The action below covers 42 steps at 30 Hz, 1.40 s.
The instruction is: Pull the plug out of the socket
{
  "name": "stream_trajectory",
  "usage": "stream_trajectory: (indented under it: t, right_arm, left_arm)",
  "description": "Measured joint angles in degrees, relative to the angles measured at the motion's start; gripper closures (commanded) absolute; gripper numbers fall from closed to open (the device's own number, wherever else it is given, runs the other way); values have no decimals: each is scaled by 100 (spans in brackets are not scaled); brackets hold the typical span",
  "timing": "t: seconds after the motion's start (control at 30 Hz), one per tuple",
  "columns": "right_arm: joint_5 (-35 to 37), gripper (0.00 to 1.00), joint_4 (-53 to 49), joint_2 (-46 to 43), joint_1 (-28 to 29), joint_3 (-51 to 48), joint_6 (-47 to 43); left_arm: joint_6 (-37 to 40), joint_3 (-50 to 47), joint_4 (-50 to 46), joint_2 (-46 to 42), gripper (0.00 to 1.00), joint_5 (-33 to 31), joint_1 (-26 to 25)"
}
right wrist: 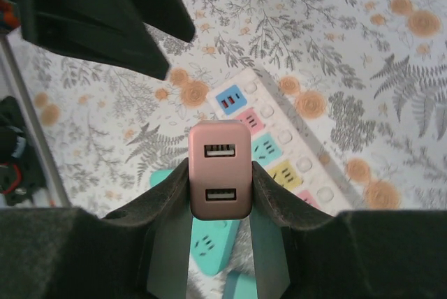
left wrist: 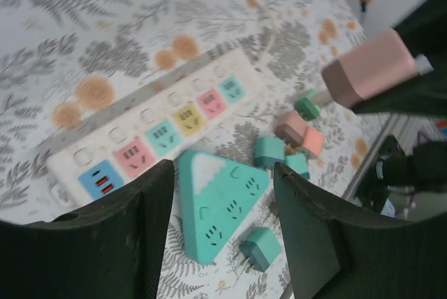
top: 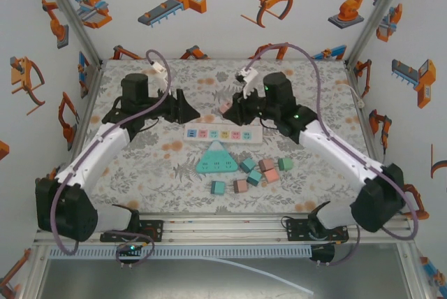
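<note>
Two flat sides of the pink plug (right wrist: 220, 170) sit pinched in my right jaws, clear of the strip (right wrist: 279, 138), and I judge it light, rigid and slick; my left jaws hang part-open, empty, above the bench (top: 160, 187).

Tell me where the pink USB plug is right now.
The pink USB plug sits between the right gripper's fingers, off the white power strip, just beyond its middle in the top view.

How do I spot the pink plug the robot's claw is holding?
Find the long white power strip on the table. Just beyond it hangs the right claw, pinching the pink plug. Unlike the loose plugs lying nearby, it's in the air, with two USB slots.
</note>
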Motion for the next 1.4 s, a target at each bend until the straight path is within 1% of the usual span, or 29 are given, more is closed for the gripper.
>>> stream_trajectory:
  t: [0.13,0.3,0.5,0.6,0.7,0.8,0.93,1.07,1.23,1.4]
  right_arm:
    - [140,75,-81,-1008,-122,-721,780]
    - [363,76,-664,-2017,-142,-1333,1537]
    - [693,78,-1377,-3150,-142,-2120,2398]
    - [839,78,-1768,-3624,-142,-2527,2872]
    - [916,78,-2068,-3921,-142,-2907,3298]
    - [929,79,-2159,-4070,-142,-3333,3709]
    - [857,79,-2037,-4044,-142,-3888,4142]
    - [793,79,-1703,-3840,-142,-4400,4459]
    - [756,77,-1134,-3563,-142,-4898,4715]
    - [758,71,-758,-3351,-140,-5128,4815]
  left_arm:
    - [831,-81,-35,-494,37,549,-289]
    - [2011,-109,-437,-857,31,940,-741]
    - [3220,-240,-1016,-1040,22,1060,-1390]
    - [3604,-402,-1211,-1071,18,1038,-1698]
    - [3860,-472,-1357,-1027,11,999,-1926]
    - [4030,-472,-1375,-918,6,955,-2096]
    - [4168,-472,-1405,-708,3,887,-2277]
    - [4247,-472,-1453,-577,0,800,-2371]
    - [4251,-472,-1464,-535,2,745,-2417]
    - [4253,-472,-1467,-396,3,717,-2437]
